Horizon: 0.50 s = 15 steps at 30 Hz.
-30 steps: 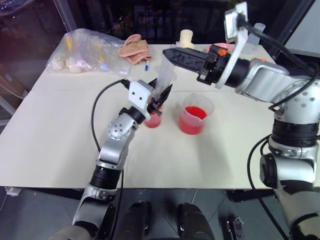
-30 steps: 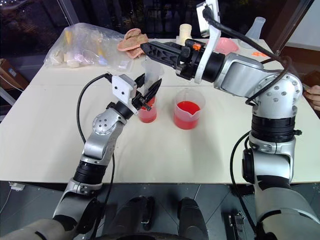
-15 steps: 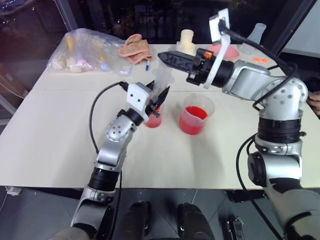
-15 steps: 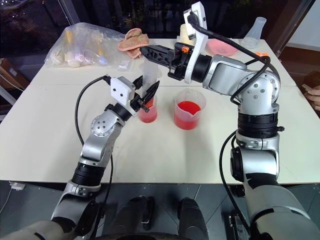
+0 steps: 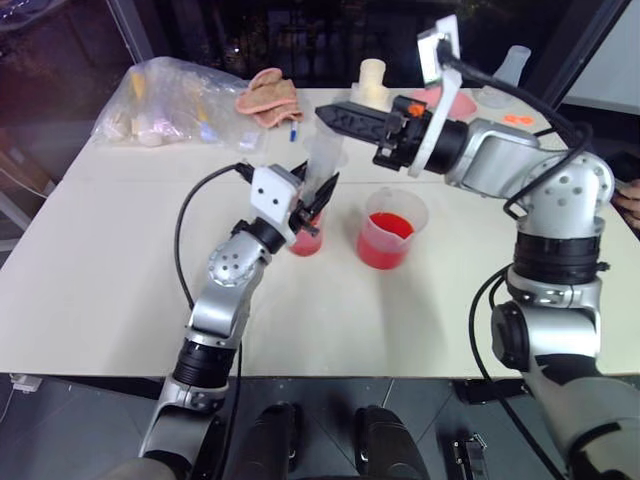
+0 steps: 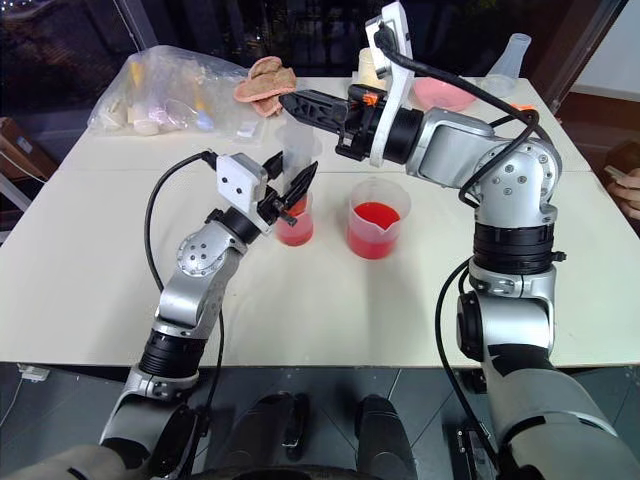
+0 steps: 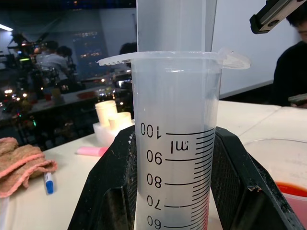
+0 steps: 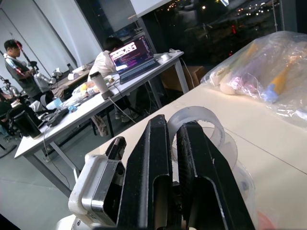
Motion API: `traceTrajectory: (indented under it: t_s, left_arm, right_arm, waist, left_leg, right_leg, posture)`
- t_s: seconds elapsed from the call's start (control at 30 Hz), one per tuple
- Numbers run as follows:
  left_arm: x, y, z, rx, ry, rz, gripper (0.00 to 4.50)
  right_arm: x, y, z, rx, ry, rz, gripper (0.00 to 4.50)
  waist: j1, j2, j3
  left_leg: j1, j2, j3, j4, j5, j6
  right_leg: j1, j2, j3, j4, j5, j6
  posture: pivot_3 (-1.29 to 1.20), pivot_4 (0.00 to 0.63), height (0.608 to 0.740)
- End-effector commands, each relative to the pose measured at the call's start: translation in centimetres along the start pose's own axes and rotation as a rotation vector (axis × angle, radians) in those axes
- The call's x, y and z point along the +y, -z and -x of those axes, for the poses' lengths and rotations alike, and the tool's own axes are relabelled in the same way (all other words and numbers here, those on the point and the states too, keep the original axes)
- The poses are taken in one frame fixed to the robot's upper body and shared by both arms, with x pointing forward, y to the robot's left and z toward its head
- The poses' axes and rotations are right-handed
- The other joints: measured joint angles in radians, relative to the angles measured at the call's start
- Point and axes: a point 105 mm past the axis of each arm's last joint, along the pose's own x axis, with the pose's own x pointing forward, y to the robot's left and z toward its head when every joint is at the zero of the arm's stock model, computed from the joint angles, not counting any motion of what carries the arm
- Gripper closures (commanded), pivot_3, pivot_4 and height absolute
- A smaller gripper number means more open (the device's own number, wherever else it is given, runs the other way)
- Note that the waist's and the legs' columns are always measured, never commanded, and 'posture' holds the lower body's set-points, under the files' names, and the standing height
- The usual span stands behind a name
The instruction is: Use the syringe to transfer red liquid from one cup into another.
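A pale, matte table [image 5: 120,300] carries everything, made of two slabs with a seam running across it toward the far side. Dark glazing stands behind it, and a grey tiled floor shows below its near edge. In the right wrist view, a laptop stands on a desk, with people beyond it in the room.

Near the table's middle, the left gripper [image 6: 290,190] is clamped on the barrel of the syringe [image 5: 325,160], held upright over the smaller cup [image 6: 294,226], which contains red liquid [image 6: 294,233]. The larger beaker [image 5: 388,232], also partly red, stands just beside it. The right gripper [image 5: 335,116], fingers closed together, reaches to the plunger top.

Along the far edge lie a plastic bag [image 5: 180,100] at the left corner, a pink cloth [image 5: 268,95], a blue pen [image 5: 293,131], and a flask [image 5: 510,65].
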Motion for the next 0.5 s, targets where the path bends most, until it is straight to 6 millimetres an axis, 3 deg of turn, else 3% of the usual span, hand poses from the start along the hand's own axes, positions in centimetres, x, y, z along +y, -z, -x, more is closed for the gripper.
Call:
traceTrajectory:
  t_s: [0.03,0.5]
  left_arm:
    - [-0.6,-3.0,-0.7,-0.106,0.013,-0.037,2.99]
    - [-0.3,-3.9,-0.8,-0.13,-0.024,-0.028,2.99]
  right_arm:
    - [1.0,1.0,-0.9,0.057,-0.06,-0.007,4.46]
    - [0.3,3.1,-1.2,0.113,-0.063,-0.06,4.46]
  waist:
    - [0.0,0.0,0.0]
    - [0.0,0.0,0.0]
  left_leg:
    - [0.0,0.0,0.0,0.0,0.0,0.0]
    - [0.0,0.0,0.0,0.0,0.0,0.0]
  right_leg:
    - [0.0,0.0,0.0,0.0,0.0,0.0]
    - [0.0,0.0,0.0,0.0,0.0,0.0]
  posture:
    - [0.0,0.15,0.74]
    - [0.0,0.15,0.74]
